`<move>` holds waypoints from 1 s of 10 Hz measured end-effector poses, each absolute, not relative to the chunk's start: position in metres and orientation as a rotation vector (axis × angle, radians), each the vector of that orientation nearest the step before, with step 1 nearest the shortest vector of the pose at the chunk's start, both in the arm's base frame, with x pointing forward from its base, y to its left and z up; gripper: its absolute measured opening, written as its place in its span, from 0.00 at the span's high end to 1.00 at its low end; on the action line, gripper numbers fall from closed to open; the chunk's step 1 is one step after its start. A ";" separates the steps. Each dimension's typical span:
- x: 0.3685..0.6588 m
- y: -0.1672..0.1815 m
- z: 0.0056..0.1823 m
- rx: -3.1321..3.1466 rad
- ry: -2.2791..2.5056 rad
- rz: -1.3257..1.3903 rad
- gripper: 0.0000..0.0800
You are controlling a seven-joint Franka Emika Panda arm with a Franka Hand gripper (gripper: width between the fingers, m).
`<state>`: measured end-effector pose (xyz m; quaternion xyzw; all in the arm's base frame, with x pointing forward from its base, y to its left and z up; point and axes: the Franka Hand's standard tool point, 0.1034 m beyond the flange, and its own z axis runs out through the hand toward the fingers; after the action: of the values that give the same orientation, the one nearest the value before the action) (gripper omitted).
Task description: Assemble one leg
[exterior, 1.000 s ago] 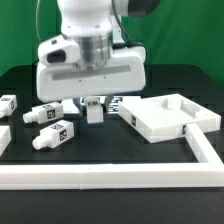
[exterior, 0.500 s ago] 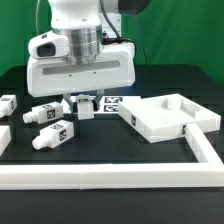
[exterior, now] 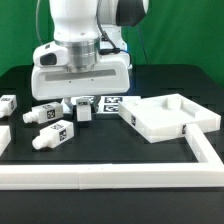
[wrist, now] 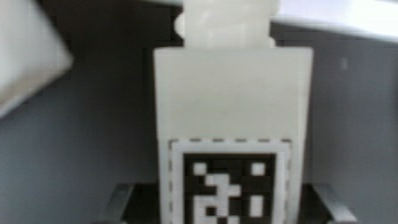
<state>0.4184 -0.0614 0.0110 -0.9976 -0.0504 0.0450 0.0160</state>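
Observation:
My gripper [exterior: 84,109] is shut on a leg [exterior: 85,111], a small white post with a black-and-white tag, held flat just above the black table. In the wrist view the leg [wrist: 226,95] fills the picture, tag facing the camera, a round peg at its far end. The gripper [wrist: 226,203] clamps it between dark fingers [wrist: 135,200] on either side. Three more legs lie on the table at the exterior view's left: one [exterior: 8,105] at the edge, one [exterior: 40,114] beside the gripper and one [exterior: 55,133] nearer the front.
The large white square panel [exterior: 150,124] lies at the exterior view's right. The marker board [exterior: 112,101] lies behind the gripper. A low white border wall [exterior: 110,175] runs along the front and up the right side.
The arm has moved towards the exterior view's left, carrying the leg with it. The leg is still in the jaws. The legs lying on the table have not moved.

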 end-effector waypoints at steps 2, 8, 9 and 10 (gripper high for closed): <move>0.428 -0.056 0.014 -3.104 -0.152 0.129 0.64; 0.427 -0.052 0.016 -3.094 -0.178 0.163 0.20; 0.437 -0.044 0.033 -3.077 -0.199 0.197 0.20; 0.448 -0.029 0.051 -3.070 -0.245 0.187 0.20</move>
<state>0.4481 -0.0292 0.0512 -0.9946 -0.0795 0.0607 0.0282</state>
